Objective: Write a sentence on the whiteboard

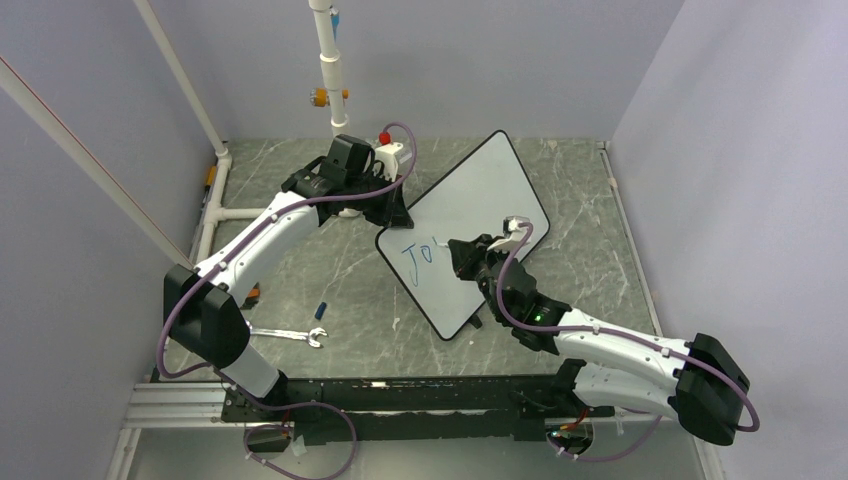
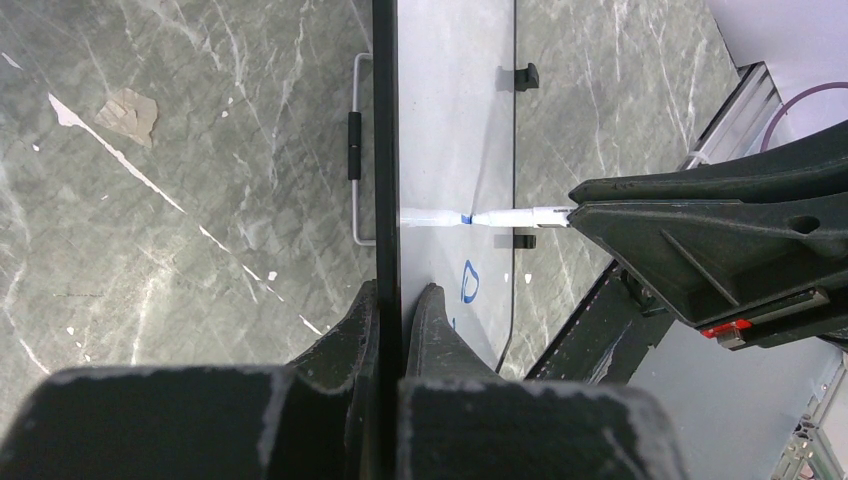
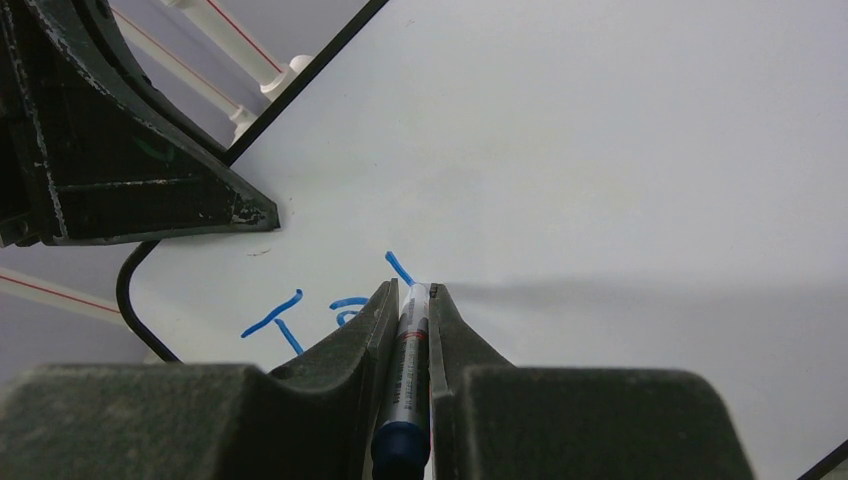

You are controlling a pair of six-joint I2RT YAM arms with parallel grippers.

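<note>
Grey marbled tabletop (image 1: 330, 280) fills the floor of a lavender-walled booth, and the whiteboard (image 1: 470, 200) sits diagonally across its middle, one corner pointing to the back wall and another towards the arms' bases. How steeply it is propped cannot be judged. The left gripper (image 1: 393, 212) is clamped shut on the board's upper-left rim; its wrist view shows a finger on either face of the black edge. The right gripper (image 3: 412, 295) is closed around a marker (image 3: 408, 370), whose tip rests on the white surface just right of the blue letters. Of the sentence (image 1: 420, 256), only "Jo" can be read, followed by one short slanted stroke that looks like the start of a third letter. The task therefore appears to be in its early writing stage, with most of the board bare. The next move probably calls for finishing that letter with light, even tip pressure while the left clamp steadies the board against sliding, then shifting rightward for the following letters. A wrench (image 1: 290, 335) lies on the table near the left arm, with a small blue object (image 1: 322, 309) just above it, possibly a cap. Fine print runs along the marker's barrel but is too small to read, and no brand is visible.
</note>
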